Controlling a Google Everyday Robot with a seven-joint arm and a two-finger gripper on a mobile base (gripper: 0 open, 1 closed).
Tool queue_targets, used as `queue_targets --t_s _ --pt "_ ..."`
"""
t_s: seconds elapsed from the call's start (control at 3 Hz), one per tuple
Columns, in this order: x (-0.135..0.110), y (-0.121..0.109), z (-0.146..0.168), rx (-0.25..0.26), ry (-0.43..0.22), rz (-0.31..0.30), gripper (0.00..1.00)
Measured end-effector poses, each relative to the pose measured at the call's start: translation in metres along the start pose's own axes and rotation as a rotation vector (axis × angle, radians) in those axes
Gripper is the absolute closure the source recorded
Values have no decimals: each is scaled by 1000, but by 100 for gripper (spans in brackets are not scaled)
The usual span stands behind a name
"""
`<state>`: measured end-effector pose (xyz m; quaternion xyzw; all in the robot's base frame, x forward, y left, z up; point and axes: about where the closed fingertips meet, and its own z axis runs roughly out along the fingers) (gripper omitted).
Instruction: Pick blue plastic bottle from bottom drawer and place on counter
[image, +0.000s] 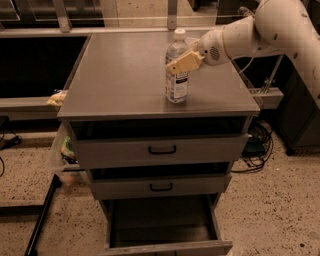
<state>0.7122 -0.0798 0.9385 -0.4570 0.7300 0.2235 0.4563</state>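
Standing upright on the counter, your clear, white-capped blue plastic bottle is partly hidden by the gripper at its shoulder; you cannot tell its grip.

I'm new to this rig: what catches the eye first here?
The bottle stands upright on the counter, right of centre, with the gripper at its upper half, reaching in from the right. Below, the bottom drawer stands pulled out.

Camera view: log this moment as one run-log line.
stage: placing | blue plastic bottle: upright on counter | gripper: at bottle's upper part, right side | bottom drawer: open
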Motion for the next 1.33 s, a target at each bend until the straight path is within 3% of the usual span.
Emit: queue_targets --t_s 0.67,1.0,1.33 --pt "0 0 0 0 0 0 11" --pt "0 0 0 0 0 0 0" --pt "0 0 0 0 0 0 0"
